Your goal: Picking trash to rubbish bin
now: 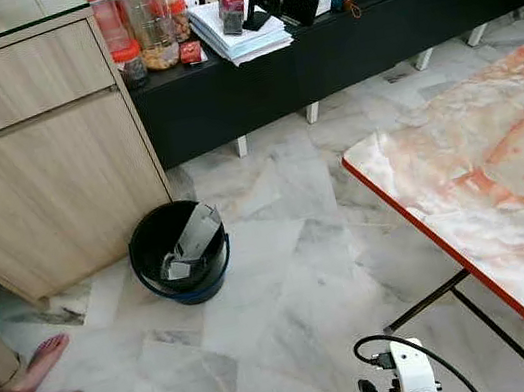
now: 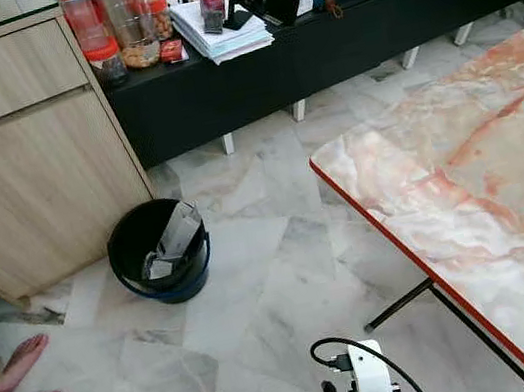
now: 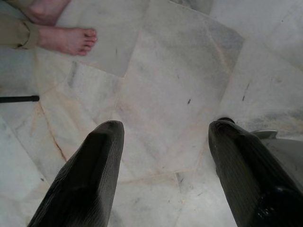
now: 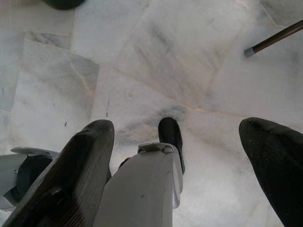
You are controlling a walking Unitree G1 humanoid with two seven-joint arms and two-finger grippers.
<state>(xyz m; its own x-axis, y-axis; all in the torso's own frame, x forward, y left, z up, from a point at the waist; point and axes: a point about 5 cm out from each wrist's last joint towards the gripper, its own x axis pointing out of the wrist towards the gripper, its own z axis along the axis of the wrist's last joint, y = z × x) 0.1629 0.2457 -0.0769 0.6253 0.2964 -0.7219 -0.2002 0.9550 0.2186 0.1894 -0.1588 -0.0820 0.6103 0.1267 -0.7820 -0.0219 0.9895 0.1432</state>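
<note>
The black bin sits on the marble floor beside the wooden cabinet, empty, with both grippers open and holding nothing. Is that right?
Not quite: the black bin is not empty. The left eye view shows crumpled grey trash inside it. The rest holds: it stands on the marble floor beside the wooden cabinet, and the wrist views show the left gripper and right gripper open and holding nothing.

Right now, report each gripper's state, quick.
Left gripper: open, fingers spread, holding nothing, hanging over the marble floor.
Right gripper: open, fingers spread, holding nothing, hanging over the floor.
</note>
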